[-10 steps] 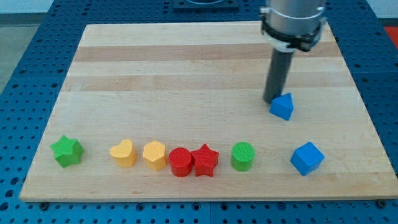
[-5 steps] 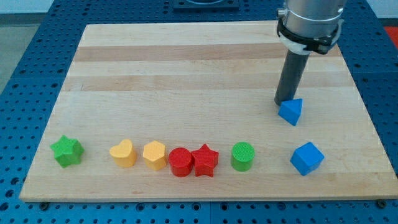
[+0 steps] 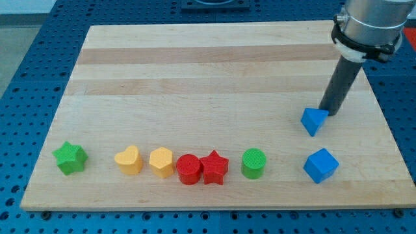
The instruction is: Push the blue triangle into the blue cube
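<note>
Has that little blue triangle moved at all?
Yes. The blue triangle slid toward the view's right and bottom, closer to the unmoved blue cube; my tip touches it.

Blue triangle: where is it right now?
The blue triangle sits at the view's right, just above the blue cube, with my tip at its upper right.

My tip [image 3: 327, 112] touches the blue triangle [image 3: 313, 121] at its 1 o'clock. Bare tabletop [image 3: 195, 78] separates the triangle from the blue cube [image 3: 321, 165] at 6 o'clock; the green cylinder [image 3: 253, 163] stands at 8 o'clock.
</note>
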You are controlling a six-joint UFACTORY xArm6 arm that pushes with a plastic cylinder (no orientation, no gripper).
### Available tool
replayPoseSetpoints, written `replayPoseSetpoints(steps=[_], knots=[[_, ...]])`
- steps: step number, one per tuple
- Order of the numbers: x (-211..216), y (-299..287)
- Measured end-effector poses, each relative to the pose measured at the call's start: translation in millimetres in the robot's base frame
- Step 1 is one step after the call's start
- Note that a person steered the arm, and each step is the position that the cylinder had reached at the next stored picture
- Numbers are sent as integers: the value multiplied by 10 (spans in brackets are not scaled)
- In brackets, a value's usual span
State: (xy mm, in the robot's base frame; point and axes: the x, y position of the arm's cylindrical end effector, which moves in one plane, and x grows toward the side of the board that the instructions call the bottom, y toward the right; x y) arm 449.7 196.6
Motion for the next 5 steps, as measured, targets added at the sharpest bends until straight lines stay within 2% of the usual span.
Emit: replayPoseSetpoints(steps=[2, 5], knots=[[-100, -328], [230, -331]])
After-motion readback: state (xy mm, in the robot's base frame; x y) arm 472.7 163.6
